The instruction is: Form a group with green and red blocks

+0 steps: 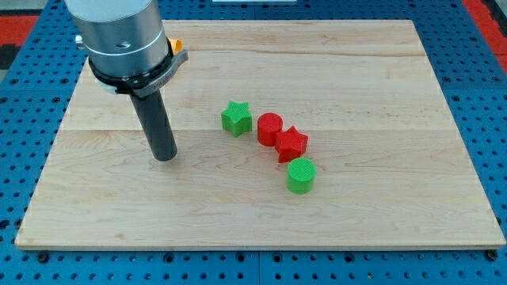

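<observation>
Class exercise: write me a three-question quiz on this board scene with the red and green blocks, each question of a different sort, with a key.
1. True or false: my tip touches the green star.
2. Multiple choice: which block lies nearest the view's bottom? A) red cylinder B) red star C) green cylinder
3. Fill in: my tip stands to the view's ____ of all four blocks on the wooden board.

Key: 1 false; 2 C; 3 left.

Pale wooden board (380, 87) showing a smooth, matt grain; green star (236, 118), red cylinder (269, 128), red star (291, 143) and green cylinder (301, 175) appearing as ridged matt plastic; rod matt dark down to my tip (165, 157), its housing (119, 32) gleaming like brushed metal.
</observation>
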You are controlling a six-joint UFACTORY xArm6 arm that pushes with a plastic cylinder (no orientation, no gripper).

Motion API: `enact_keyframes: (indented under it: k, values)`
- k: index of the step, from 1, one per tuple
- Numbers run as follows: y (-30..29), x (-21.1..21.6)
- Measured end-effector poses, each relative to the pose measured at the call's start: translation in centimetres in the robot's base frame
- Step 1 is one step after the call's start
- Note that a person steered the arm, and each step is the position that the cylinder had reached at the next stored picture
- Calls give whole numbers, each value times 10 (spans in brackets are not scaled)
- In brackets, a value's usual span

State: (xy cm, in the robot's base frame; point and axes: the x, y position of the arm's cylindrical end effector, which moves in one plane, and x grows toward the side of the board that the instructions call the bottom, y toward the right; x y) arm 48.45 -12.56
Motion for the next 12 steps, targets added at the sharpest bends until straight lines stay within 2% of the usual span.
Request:
enact_keyframes:
  k: [2,3,4,6,7,8,9,10,11,12]
  values:
    - [16,-48]
    - [37,-57]
    - [88,-57]
    - [106,-85]
    - [139,-75]
    - [180,-29]
    - [191,-16]
    - [228,21]
    - [232,18]
    - [186,-1]
